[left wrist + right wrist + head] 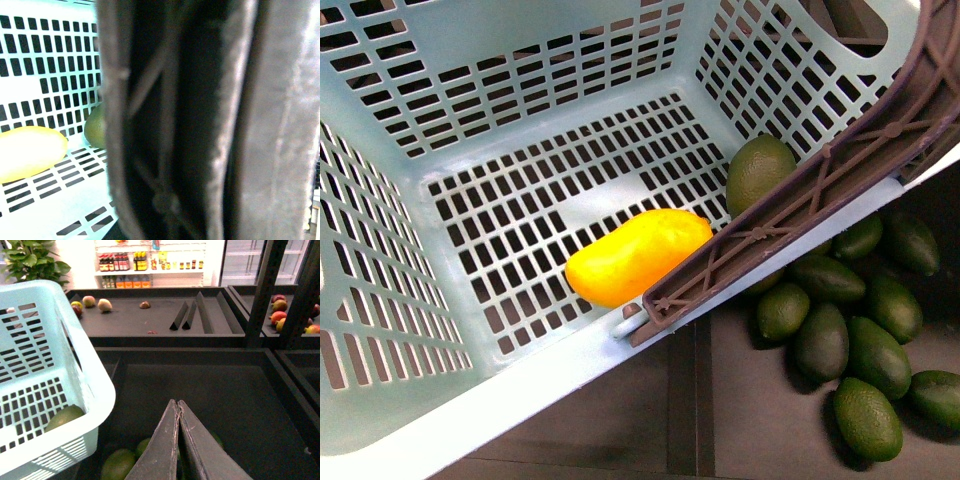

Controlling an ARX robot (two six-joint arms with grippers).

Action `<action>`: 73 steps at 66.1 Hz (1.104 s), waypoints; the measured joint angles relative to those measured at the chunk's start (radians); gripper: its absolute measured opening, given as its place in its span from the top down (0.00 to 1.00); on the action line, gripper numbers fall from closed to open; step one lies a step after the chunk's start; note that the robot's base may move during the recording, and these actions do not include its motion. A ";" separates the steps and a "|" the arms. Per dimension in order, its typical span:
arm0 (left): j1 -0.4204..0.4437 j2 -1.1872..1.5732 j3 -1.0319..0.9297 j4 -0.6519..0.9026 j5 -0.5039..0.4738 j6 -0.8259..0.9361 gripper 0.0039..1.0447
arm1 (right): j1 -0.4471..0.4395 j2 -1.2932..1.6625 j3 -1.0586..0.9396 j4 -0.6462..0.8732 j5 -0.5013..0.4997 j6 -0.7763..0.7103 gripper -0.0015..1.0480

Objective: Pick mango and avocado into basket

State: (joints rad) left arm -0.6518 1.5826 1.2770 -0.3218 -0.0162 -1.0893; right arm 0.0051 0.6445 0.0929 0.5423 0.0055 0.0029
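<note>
The teal basket (470, 420) fills the front view, tilted. The yellow-orange mango (638, 255) lies on its slotted floor, and a dark green avocado (758, 172) lies in the corner beside it. The brown handle (800, 205) crosses the rim. In the left wrist view the handle (200, 125) fills the picture, and the left gripper, itself hidden, is shut on it; the mango (30, 150) and avocado (95, 127) show behind it. My right gripper (177, 405) is shut and empty, beside the basket (95, 385) and above loose avocados (117, 465).
A pile of several avocados (850, 345) lies in a dark bin beside and below the basket. Dark display trays (150, 320) with a few fruits, black dividers (187, 315) and red-yellow fruits (280, 315) lie beyond. Shelves of bottles stand at the back.
</note>
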 joint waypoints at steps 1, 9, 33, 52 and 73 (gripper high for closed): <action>0.000 0.000 0.000 0.000 -0.001 0.000 0.88 | -0.001 -0.005 -0.002 -0.003 -0.002 0.000 0.98; 0.000 0.000 0.000 0.000 -0.005 0.001 0.88 | -0.002 -0.068 -0.026 -0.043 -0.005 0.000 0.98; 0.000 0.000 0.000 0.000 -0.006 0.001 0.88 | -0.002 -0.203 -0.076 -0.106 -0.004 0.000 0.98; 0.000 0.000 0.000 0.000 -0.003 0.000 0.88 | -0.002 -0.340 -0.076 -0.236 -0.006 0.000 0.98; 0.000 0.000 0.000 0.000 -0.003 0.000 0.88 | -0.002 -0.439 -0.076 -0.336 -0.006 0.000 0.98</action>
State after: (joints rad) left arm -0.6514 1.5826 1.2770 -0.3218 -0.0193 -1.0889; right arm 0.0032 0.2058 0.0174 0.2058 -0.0002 0.0029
